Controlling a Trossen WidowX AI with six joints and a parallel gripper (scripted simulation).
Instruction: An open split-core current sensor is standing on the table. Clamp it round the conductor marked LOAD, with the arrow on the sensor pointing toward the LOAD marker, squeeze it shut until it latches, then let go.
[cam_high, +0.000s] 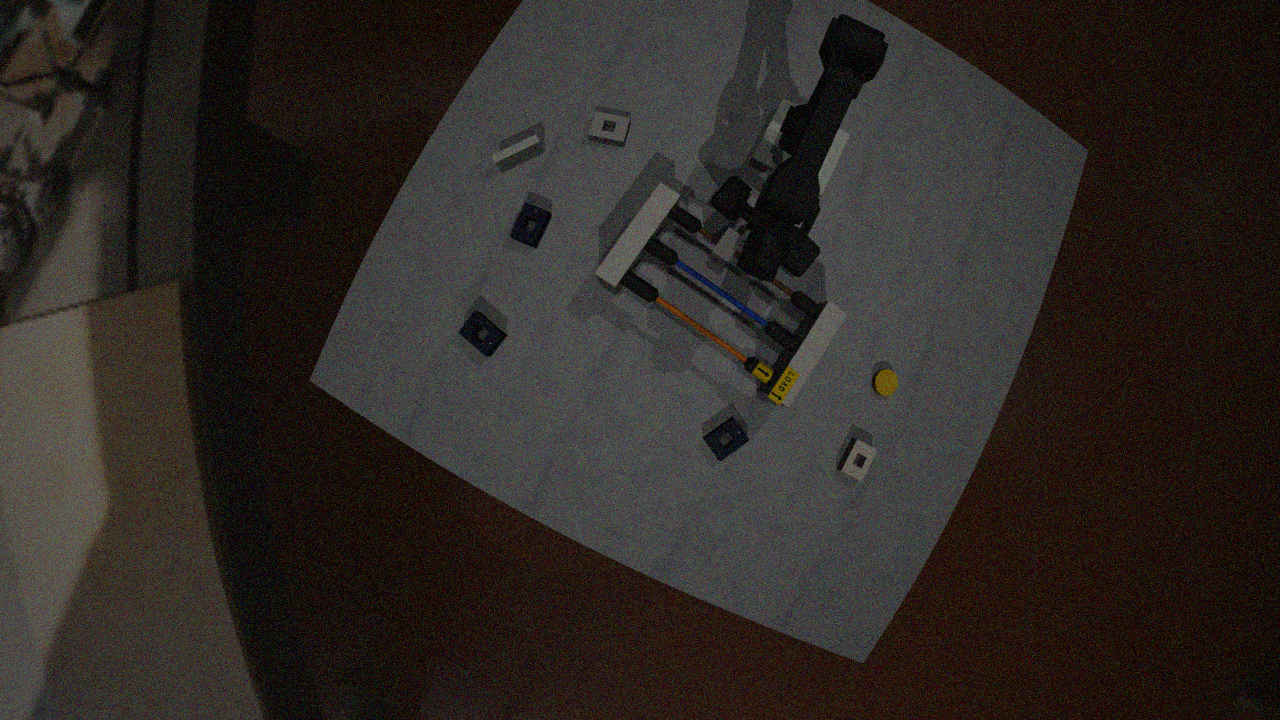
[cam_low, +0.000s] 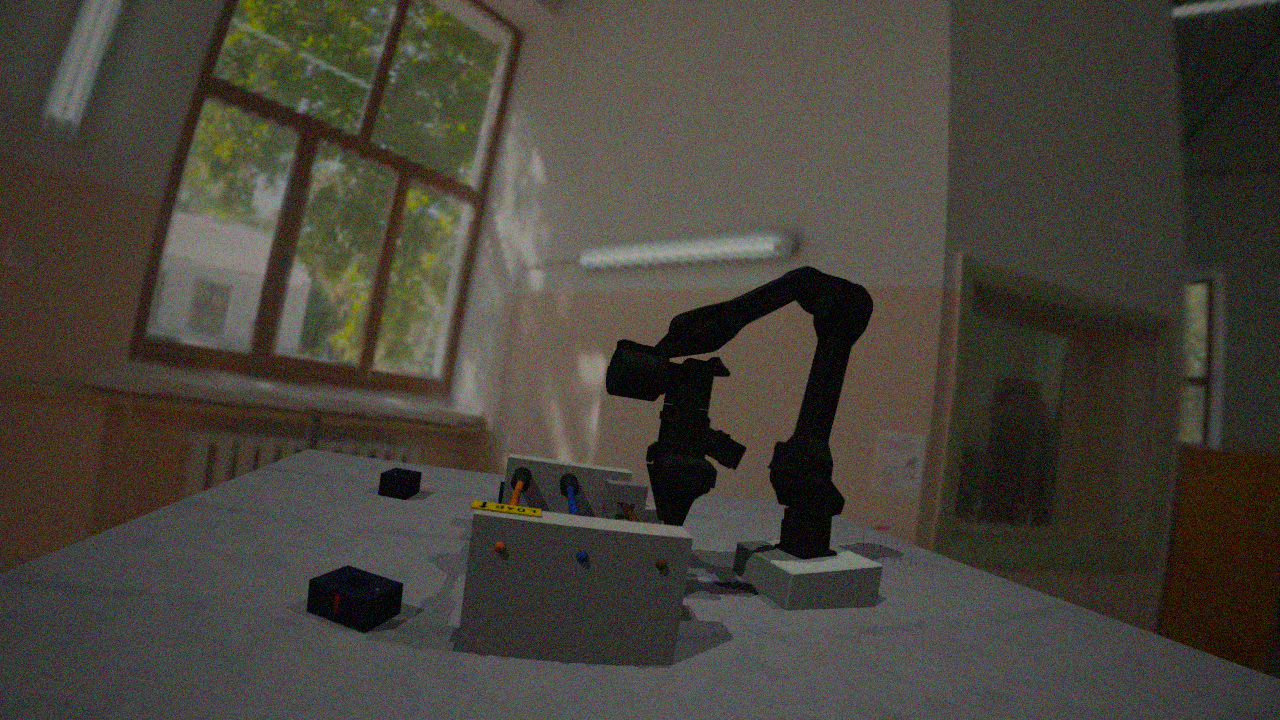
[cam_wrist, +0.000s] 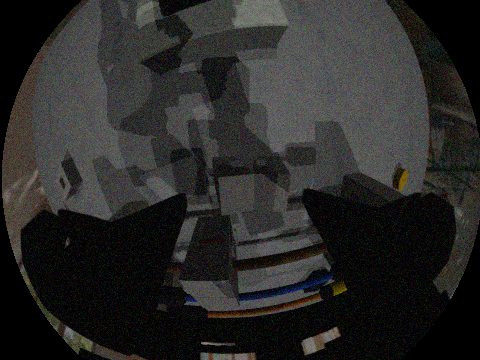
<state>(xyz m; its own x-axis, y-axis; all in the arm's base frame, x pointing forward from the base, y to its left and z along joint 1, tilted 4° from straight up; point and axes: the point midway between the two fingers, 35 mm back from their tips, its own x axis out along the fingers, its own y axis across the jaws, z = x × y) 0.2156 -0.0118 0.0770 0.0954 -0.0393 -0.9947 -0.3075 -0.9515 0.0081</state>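
Observation:
My gripper (cam_low: 671, 521) (cam_wrist: 246, 197) is open and empty, pointing down beside the brown conductor, on the arm-base side. A pale grey piece (cam_wrist: 235, 197), apparently the open sensor, stands between and beyond the fingertips in the wrist view. My gripper hides it in the top and exterior views; its arrow cannot be made out. The LOAD conductor is the orange one (cam_high: 702, 329) (cam_low: 516, 493) (cam_wrist: 265, 313), farthest from the arm base, with nothing clamped round it. The yellow LOAD marker (cam_high: 787, 382) (cam_low: 506, 508) sits on one end block (cam_high: 819, 342) (cam_low: 572, 591).
A blue conductor (cam_high: 720, 292) (cam_low: 571, 503) (cam_wrist: 280, 291) lies between the orange and brown ones. A grey block (cam_high: 726, 241) (cam_wrist: 210, 245) sits at the brown conductor. Several dark blocks (cam_high: 483, 334) (cam_low: 355, 597), white blocks (cam_high: 608, 126) and a yellow disc (cam_high: 885, 382) (cam_wrist: 400, 179) surround the rack.

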